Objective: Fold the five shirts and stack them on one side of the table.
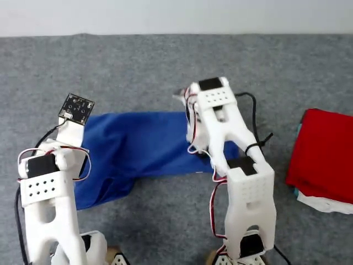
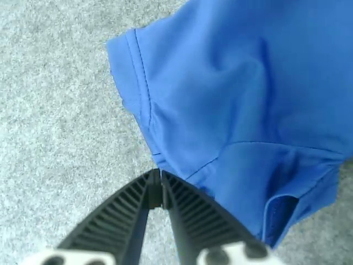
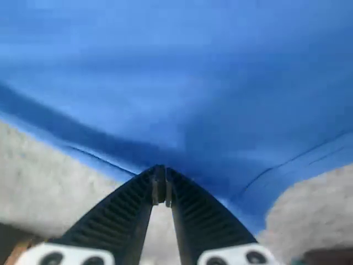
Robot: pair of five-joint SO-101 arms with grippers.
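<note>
At the near edge of the grey, carpet-like surface (image 1: 165, 61), the white left arm (image 1: 47, 187) and the white right arm (image 1: 237, 160) are seen side by side, both leaned forward over the cloth.

Just beyond their bases, a blue short-sleeved fabric shirt (image 1: 138, 143) is spread across the surface between the two arms, lying mostly flat with some folds. One end of it is reached by the left arm, the other is partly covered by the right arm.

In the left wrist view, the left jaws are pressed fully together, and their tips are placed at the edge of the blue shirt (image 2: 248, 99), close to a stitched sleeve (image 2: 129, 72). Whether cloth is pinched between them cannot be told.

In the right wrist view, the right jaws are closed as well, and their tips are just over the edge of the blue shirt (image 3: 193, 72).

Farther to the right side, well apart from the blue shirt, a folded red shirt (image 1: 322, 149) is laid on top of a white folded cloth (image 1: 328, 203).
</note>
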